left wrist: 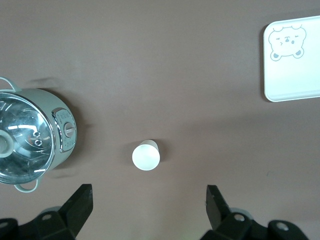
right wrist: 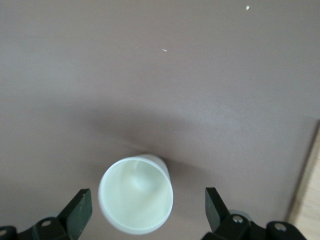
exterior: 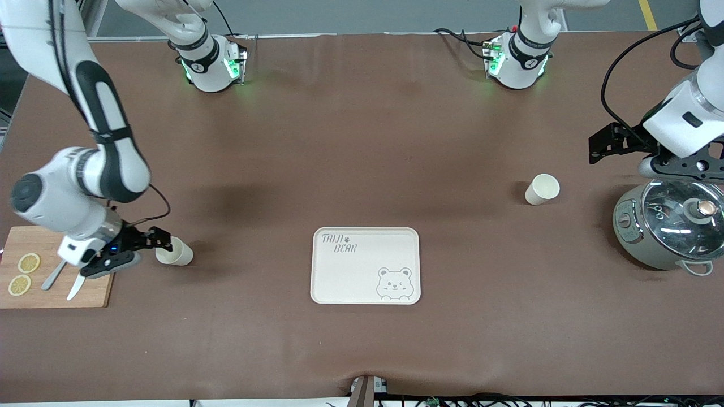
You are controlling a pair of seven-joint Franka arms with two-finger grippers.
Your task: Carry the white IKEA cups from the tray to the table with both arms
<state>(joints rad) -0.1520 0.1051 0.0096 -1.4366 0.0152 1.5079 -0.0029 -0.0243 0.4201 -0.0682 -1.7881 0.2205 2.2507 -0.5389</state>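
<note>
the right gripper (exterior: 161,244), jaws released, is above one white cup (exterior: 175,252) by the cutting board (exterior: 96,294); the left gripper (left wrist: 149,202), jaws released, hangs above the other cup (exterior: 542,189) beside the pot (exterior: 633,237).

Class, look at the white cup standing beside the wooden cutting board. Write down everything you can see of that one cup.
The cup is small, plain cream-white, handleless and tapered, with a round rim and an empty, smooth inside. It looks like matte plastic or paper. It stands upright on the brown table, toward the right arm's end, beside the cutting board. The right gripper is above it, fingers open and clear of the cup; nothing visibly touches it but the table.
</note>
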